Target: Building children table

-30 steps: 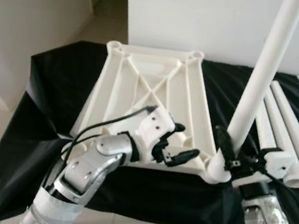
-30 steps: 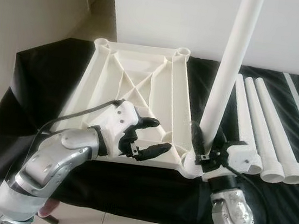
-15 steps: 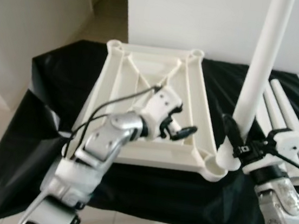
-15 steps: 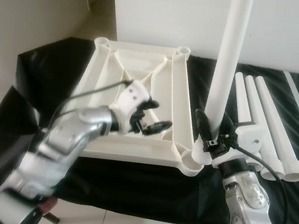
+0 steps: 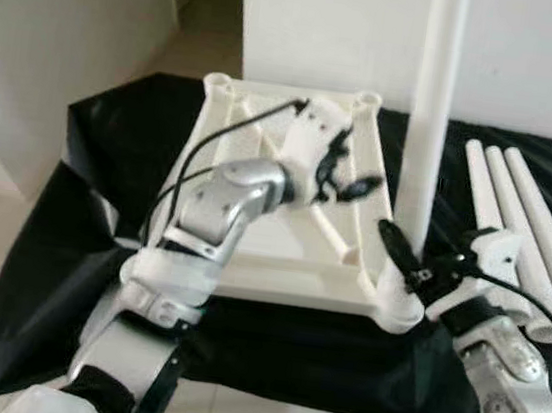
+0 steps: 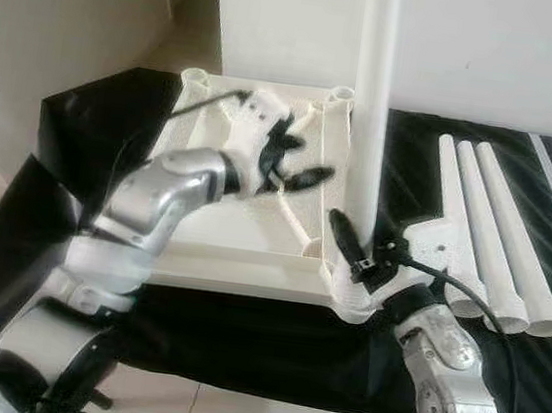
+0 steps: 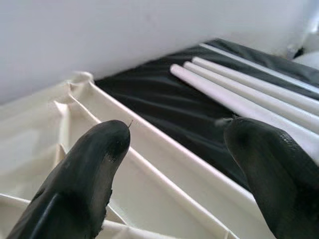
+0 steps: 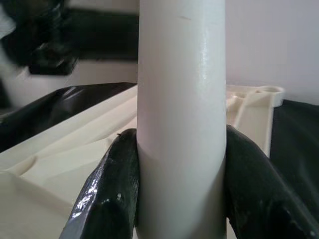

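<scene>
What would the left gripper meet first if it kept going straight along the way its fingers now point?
Probably the loose table legs on the right: the left gripper hovers open above the upturned tabletop, fingers aimed towards those legs. Depth is unclear, so it might pass over them.

Tabletop (image 5: 281, 247) & legs (image 5: 517, 216): smooth white plastic, slight sheen. Black cloth (image 5: 102, 145): shiny, wrinkled.

Black-draped table (image 5: 75, 202), tiled floor beneath.
On it: upturned white tabletop (image 5: 254, 224); three loose white legs (image 5: 517, 211) beside it, right.
</scene>
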